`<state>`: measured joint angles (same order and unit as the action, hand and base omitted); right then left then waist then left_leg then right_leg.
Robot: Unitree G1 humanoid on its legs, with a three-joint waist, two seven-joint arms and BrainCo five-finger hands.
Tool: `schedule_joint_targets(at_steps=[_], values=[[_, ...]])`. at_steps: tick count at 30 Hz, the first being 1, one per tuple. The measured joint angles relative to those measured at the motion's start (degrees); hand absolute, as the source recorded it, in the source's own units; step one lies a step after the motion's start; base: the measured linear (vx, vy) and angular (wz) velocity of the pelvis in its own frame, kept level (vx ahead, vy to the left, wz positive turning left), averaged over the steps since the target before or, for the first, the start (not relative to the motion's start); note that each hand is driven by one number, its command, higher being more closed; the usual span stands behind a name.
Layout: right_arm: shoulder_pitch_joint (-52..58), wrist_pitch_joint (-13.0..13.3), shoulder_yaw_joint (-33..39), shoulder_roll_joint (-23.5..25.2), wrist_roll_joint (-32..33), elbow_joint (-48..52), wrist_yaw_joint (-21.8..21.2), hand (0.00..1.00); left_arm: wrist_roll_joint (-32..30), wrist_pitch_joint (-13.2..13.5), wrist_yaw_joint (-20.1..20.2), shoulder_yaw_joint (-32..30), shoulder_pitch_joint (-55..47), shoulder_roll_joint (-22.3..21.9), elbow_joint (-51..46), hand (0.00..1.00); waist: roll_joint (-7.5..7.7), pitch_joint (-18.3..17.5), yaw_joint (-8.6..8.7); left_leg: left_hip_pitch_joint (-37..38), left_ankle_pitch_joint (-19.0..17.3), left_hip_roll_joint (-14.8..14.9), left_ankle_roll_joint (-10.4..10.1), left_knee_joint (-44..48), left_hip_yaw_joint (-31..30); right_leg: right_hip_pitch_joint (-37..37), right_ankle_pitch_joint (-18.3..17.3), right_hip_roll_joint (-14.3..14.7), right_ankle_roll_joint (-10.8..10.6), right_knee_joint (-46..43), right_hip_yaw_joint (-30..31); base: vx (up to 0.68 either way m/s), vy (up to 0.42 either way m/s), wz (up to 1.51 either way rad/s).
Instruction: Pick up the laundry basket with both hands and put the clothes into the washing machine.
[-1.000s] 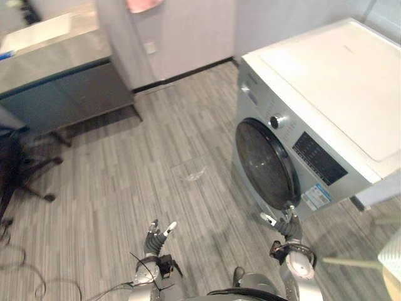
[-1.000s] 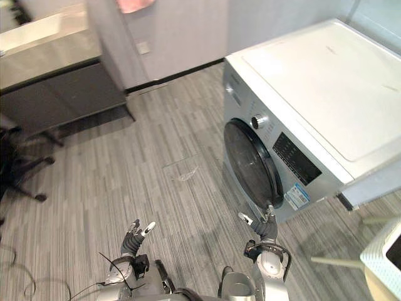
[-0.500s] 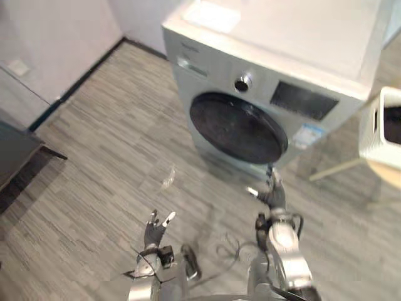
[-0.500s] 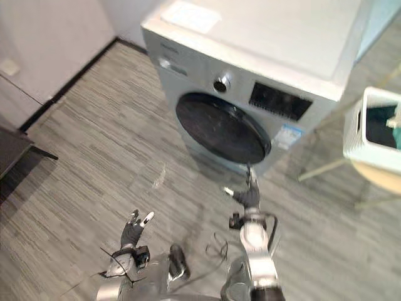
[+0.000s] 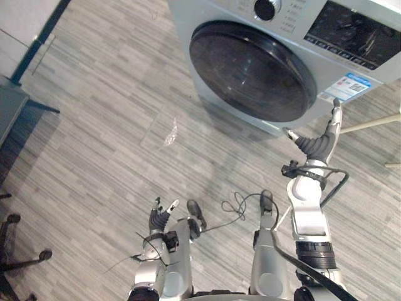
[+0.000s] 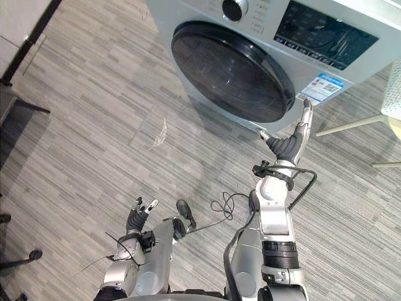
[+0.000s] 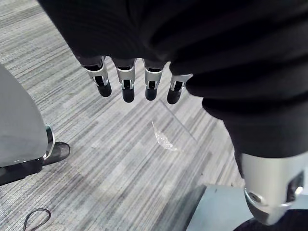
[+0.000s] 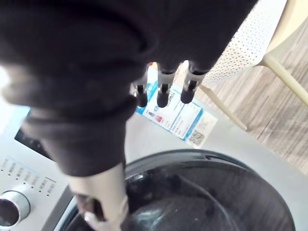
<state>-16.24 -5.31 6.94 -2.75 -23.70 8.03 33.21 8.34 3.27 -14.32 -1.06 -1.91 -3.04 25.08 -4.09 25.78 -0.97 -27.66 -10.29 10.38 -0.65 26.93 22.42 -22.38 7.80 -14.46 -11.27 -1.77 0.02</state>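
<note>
Grey plank flooring (image 6: 81,113) fronts the silver front-loading washing machine (image 6: 238,69), while the white perforated laundry basket (image 6: 395,88), at the frame's right edge, lies beyond the straight-fingered right hand (image 6: 289,147), far from the slack, empty left hand (image 6: 135,219).

One washing machine (image 5: 250,69), two hands — left hand (image 5: 158,219), right hand (image 5: 316,145) — and seemingly one perforated white basket (image 8: 240,48).

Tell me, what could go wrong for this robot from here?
The washing machine door is shut, so clothes cannot go in yet. The right hand, fingers straight, is close to the door's edge and might bump it or slip off. The laundry basket stands off to the robot's right, in neither hand; the left hand hangs low over the floor. A clear scrap on the floor could be stepped on.
</note>
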Motion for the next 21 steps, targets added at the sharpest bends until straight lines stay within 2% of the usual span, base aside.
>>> schedule_joint_targets(at_steps=[4,8,10,12,14,15,16,18,19,21], values=[[-0.1,-0.3,0.2,1.2,0.1,3.3,1.9,0.00,0.1,-0.2,-1.0,-1.9,0.4,-1.1,-0.3,0.00,0.49,0.8,-0.33,-1.8,0.2,0.5,-0.1,0.0,-0.7,-1.2,0.0,0.4,0.0,0.0,-1.2,-0.02,-0.026,0.07],[-2.0,-0.1,1.8,-0.6,2.2,2.0,1.8,0.00,0.1,-0.2,-1.0,-1.9,0.6,-1.1,-1.4,0.00,0.86,1.8,-0.62,-2.2,0.8,0.4,-0.3,-1.1,-0.9,-1.7,0.0,0.5,0.0,0.0,-1.7,0.00,-0.014,0.04],[-7.3,0.0,3.2,-6.5,5.6,-6.2,1.3,0.00,1.0,0.0,-0.8,-1.5,0.8,-1.0,-2.4,0.00,0.82,2.0,-0.80,-2.3,1.5,0.0,-0.2,-1.7,-1.5,-1.8,0.0,0.5,0.0,0.0,-2.0,-0.01,-0.012,0.13],[-17.5,-0.2,4.2,-16.9,9.6,-19.5,-0.4,0.00,2.7,1.4,-0.7,-1.4,0.8,-0.6,-2.8,0.00,0.53,2.4,-1.03,-2.5,2.9,-0.5,-0.3,-3.2,-2.5,-1.8,0.2,0.3,0.3,0.0,-3.1,-0.05,-0.013,0.22],[-25.9,-0.8,2.7,-25.4,11.4,-30.0,-1.8,0.00,3.5,2.1,-0.6,-1.0,0.8,-0.5,-2.8,0.00,0.36,3.4,-1.36,-2.7,3.7,-0.5,-0.3,-4.0,-3.2,-2.1,0.7,0.6,0.9,0.0,-3.4,-0.08,-0.017,0.11],[-26.7,-0.2,-1.6,-27.7,12.4,-33.7,-2.2,0.00,4.5,2.2,-0.6,-0.9,0.7,-0.5,-2.8,0.00,0.43,3.4,-1.31,-3.2,4.0,-0.4,-0.5,-4.1,-3.6,-2.6,0.9,0.8,1.2,-0.3,-3.6,-0.09,-0.009,0.05],[-28.2,-0.2,-2.8,-28.8,12.9,-36.3,-3.5,0.00,4.7,2.2,-0.5,-0.5,0.7,-0.5,-3.0,0.00,0.42,3.4,-1.45,-3.6,4.2,-0.4,-0.6,-4.1,-3.6,-3.1,1.0,0.8,1.2,-0.7,-3.6,-0.15,-0.003,-0.01],[-32.7,-0.3,-6.1,-31.8,15.2,-43.0,-6.8,0.00,5.9,2.3,0.0,0.8,0.6,-0.5,-4.4,0.00,0.32,3.5,-1.66,-4.7,4.5,-0.2,-0.5,-4.0,-3.5,-4.7,1.8,1.0,1.6,-1.3,-3.5,-0.15,0.004,-0.08],[-36.0,-0.3,-9.9,-34.9,18.7,-46.9,-11.5,0.00,7.6,2.3,1.0,1.5,0.6,-0.4,-6.1,0.00,0.24,3.6,-2.16,-5.7,4.3,0.9,-1.0,-3.7,-3.6,-5.4,3.5,1.9,2.5,-1.3,-4.2,-0.19,-0.002,-0.11],[-36.7,-0.1,-15.0,-40.2,22.3,-48.3,-16.2,0.00,9.0,2.4,2.2,3.0,0.6,-0.4,-7.6,0.00,0.22,3.6,-3.30,-5.7,4.6,1.6,-1.3,-3.9,-3.7,-5.5,3.9,2.2,3.0,-1.4,-5.1,-0.19,-0.042,-0.06]])
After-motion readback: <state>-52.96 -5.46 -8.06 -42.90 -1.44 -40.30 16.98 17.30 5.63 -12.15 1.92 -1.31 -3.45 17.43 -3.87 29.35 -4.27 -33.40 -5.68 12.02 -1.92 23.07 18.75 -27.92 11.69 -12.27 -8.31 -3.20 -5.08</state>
